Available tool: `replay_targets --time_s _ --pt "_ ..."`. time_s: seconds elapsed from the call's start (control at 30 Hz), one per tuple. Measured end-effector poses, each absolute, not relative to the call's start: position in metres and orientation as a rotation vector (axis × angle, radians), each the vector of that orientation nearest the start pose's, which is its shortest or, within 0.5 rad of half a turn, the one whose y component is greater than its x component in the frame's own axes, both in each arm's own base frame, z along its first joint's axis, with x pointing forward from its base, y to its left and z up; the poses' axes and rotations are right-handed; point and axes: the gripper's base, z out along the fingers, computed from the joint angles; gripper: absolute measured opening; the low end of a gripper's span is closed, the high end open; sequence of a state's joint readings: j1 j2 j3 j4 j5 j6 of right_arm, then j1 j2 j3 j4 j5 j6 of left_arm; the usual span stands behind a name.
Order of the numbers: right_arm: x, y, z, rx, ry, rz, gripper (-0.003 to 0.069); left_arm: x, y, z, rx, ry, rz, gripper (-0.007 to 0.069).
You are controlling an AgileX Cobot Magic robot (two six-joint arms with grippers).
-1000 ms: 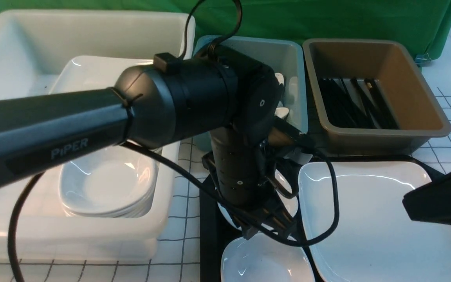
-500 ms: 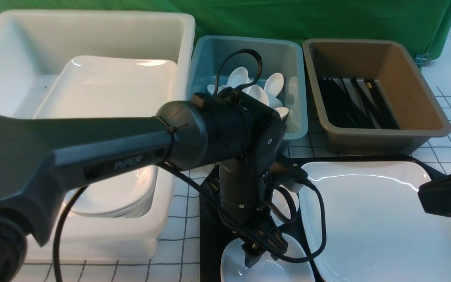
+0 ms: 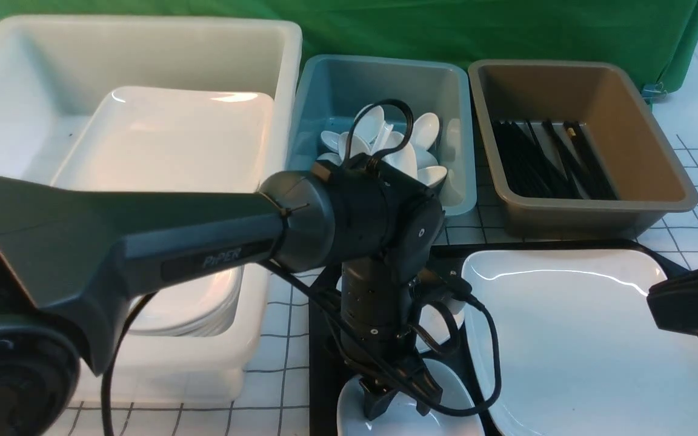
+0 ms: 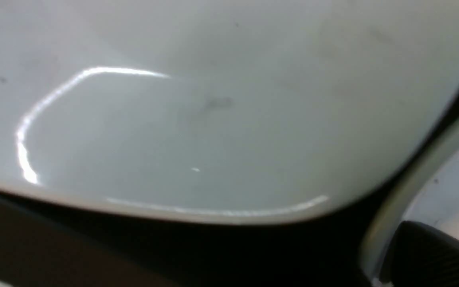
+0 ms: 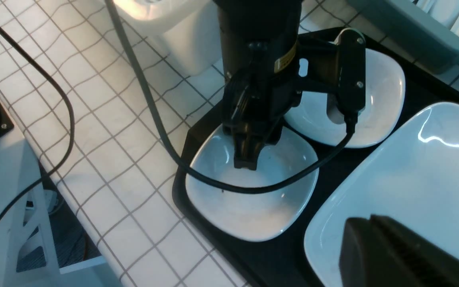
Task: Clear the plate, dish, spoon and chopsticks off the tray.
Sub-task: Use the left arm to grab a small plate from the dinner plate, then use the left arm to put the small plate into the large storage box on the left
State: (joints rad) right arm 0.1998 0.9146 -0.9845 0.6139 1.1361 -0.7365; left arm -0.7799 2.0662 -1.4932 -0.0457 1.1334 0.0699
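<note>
The black tray (image 3: 323,369) holds the large white plate (image 3: 579,345) and two small white dishes side by side. My left gripper (image 3: 402,401) points down at the near dish (image 3: 452,412), open, with the dish's far rim between its jaws. In the right wrist view it (image 5: 247,159) stands on that dish (image 5: 253,203). The left wrist view shows the far dish (image 4: 213,119) and one finger (image 4: 432,255) inside the near dish's rim. My right gripper (image 5: 367,223) is shut and empty above the plate (image 5: 412,159). No spoon or chopsticks show on the tray.
A big white tub (image 3: 143,48) at the back left holds stacked plates and dishes. A teal tub (image 3: 458,91) holds spoons and a brown tub (image 3: 640,121) holds black chopsticks. The far dish (image 5: 385,103) lies right behind my left wrist. A cable (image 5: 146,99) hangs beside the tray.
My left arm has come down, bringing its gripper onto the near dish's rim. The right gripper has barely moved.
</note>
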Motion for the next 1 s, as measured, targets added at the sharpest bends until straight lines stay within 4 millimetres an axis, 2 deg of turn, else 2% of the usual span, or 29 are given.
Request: replay_targets --time_s 0.17,0.3,0.47,0.67,0.8,0.97,1.0 --pt "0.138 0.077 0.371 -0.97 2.159 0.557 0.0 0.277 -0.28 0.172 1.289 2.934 -0.041 0.0178" --pt "0.138 0.077 0.371 -0.97 2.159 0.557 0.0 0.275 -0.279 0.186 1.285 2.916 -0.053 0.0128" --pt "0.138 0.077 0.371 -0.969 2.159 0.557 0.0 0.276 -0.281 0.223 1.25 2.836 -0.117 0.0039" --pt "0.137 0.076 0.372 -0.964 2.152 0.554 0.0 0.276 -0.284 0.258 1.204 2.751 -0.212 0.0031" --pt "0.126 0.074 0.379 -0.929 2.109 0.54 0.0 0.276 -0.283 0.283 1.174 2.703 -0.253 0.0031" --pt "0.11 0.071 0.389 -0.928 2.042 0.519 0.0 0.286 -0.267 0.32 1.031 2.654 -0.338 0.0031" --pt "0.106 0.07 0.392 -0.936 2.023 0.517 0.0 0.291 -0.255 0.338 0.963 2.625 -0.379 0.0031"
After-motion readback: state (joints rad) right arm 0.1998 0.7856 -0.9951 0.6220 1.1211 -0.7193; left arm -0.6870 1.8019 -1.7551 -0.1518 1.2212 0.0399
